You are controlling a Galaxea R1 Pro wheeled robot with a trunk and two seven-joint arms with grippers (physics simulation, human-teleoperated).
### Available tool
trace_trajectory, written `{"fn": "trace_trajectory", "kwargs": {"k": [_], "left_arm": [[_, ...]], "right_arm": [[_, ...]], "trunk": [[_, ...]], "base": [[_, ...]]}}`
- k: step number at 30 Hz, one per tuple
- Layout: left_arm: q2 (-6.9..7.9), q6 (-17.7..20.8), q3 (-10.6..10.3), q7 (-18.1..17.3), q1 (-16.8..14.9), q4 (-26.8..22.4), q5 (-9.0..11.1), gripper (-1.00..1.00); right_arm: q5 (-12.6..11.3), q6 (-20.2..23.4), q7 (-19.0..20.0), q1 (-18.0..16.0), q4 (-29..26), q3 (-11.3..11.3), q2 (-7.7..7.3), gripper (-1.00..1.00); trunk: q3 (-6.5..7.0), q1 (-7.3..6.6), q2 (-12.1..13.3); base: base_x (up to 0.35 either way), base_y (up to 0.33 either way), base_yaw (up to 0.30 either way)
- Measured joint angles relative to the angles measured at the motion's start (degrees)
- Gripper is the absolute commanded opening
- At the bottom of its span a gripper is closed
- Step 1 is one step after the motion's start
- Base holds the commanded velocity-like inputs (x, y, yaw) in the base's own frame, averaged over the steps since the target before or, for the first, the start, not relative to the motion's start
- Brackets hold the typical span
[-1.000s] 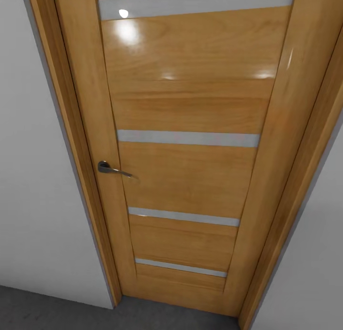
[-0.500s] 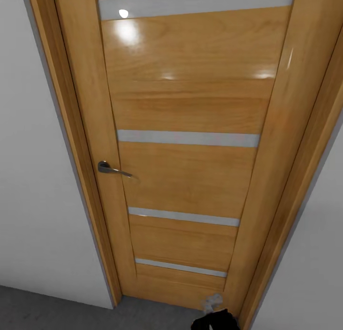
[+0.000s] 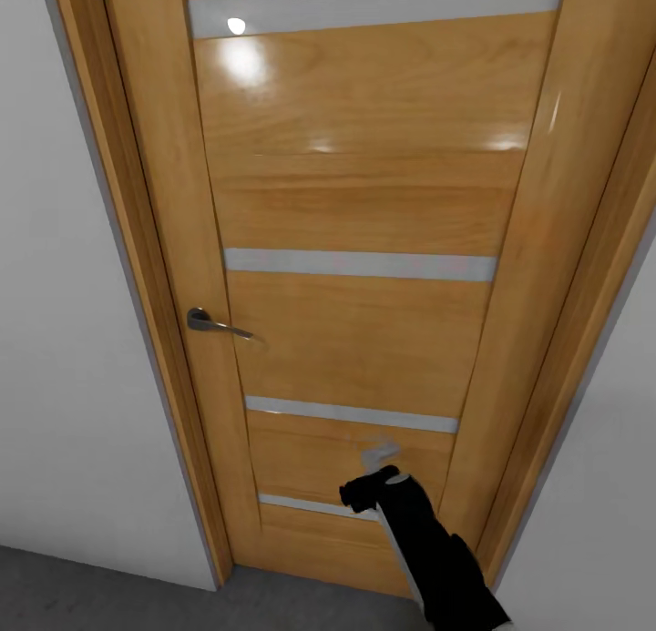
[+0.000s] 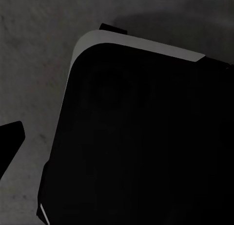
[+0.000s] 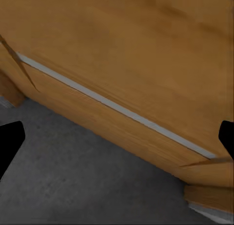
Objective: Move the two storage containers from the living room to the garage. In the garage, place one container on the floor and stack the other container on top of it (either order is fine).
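right, the right gripper [image 5: 117, 135] jaws are sitting wide open with nothing between them; both dark fingertips [image 5: 9, 140] are showing at opposite edges of the right wrist view, facing the lower part of the wooden door [image 3: 355, 212] and the grey strip [image 5: 112, 105] set into it. in the head view the right arm [image 3: 428, 540] is reaching up from the bottom edge, its tip close to the door's lower panel, between the two lowest grey strips. left gripper [image 4: 9, 142]: one dark fingertip is showing, so can't tell how its jaws are standing; it's hanging over a black rounded body [image 4: 141, 137] and the dark grey concrete floor [image 4: 34, 49]. door is looking shut in its frame [image 3: 137, 249], lever handle [image 3: 214, 323] at the left side, pale walls [image 3: 64, 358] either side. storage containers aren't locatable here.
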Motion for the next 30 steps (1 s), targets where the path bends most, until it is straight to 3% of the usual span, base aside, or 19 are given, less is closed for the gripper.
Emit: {"fn": "trace_trajectory", "kwargs": {"k": [4, 6, 13, 16, 20, 24, 30], "left_arm": [[0.00, 0.00, 0.01, 0.00, 0.00, 0.00, -0.03, 1.00], [0.00, 0.00, 0.00, 0.00, 0.00, 0.00, -0.03, 1.00], [0.00, 0.00, 0.01, 0.00, -0.01, -0.01, 0.03, 1.00], [0.00, 0.00, 0.01, 0.00, -0.01, 0.00, 0.05, 1.00], [0.01, 0.00, 0.00, -0.03, -0.02, -0.02, -0.02, 1.00], [0.05, 0.06, 0.07, -0.36, -0.02, -0.11, -0.06, 1.00], [0.05, 0.21, -0.14, -0.54, -0.01, -0.03, -0.23, 1.00]], "right_arm": [[0.06, -0.33, -0.04, -2.62, -1.91, 5.30, 0.00, 1.00], [0.06, -0.58, -0.05, -4.22, -2.14, 6.72, 0.00, 1.00], [-0.50, -5.27, -0.06, -10.82, -1.80, 8.57, 0.00, 1.00], [-0.75, -11.01, -0.13, -12.60, 0.20, 11.11, 0.00, 1.00], [-0.70, -19.20, -0.78, -15.78, 8.51, 14.56, 0.00, 1.00], [-0.56, -22.29, -0.95, -17.87, 14.52, 15.42, 0.00, 1.00], [1.29, -22.97, -0.95, -18.40, 16.47, 15.87, 0.00, 1.00]], "trunk": [[0.00, 0.00, 0.00], [0.00, 0.00, 0.00], [0.00, 0.00, 0.00], [0.00, 0.00, 0.00], [0.00, 0.00, 0.00], [0.00, 0.00, 0.00], [-0.01, -0.02, -0.02]], "base": [[0.000, 0.000, 0.000], [0.000, 0.000, 0.000], [0.000, 0.000, 0.000], [0.000, 0.000, 0.000], [0.000, 0.000, 0.000], [0.000, 0.000, 0.000], [0.066, 0.000, 0.000]]}}
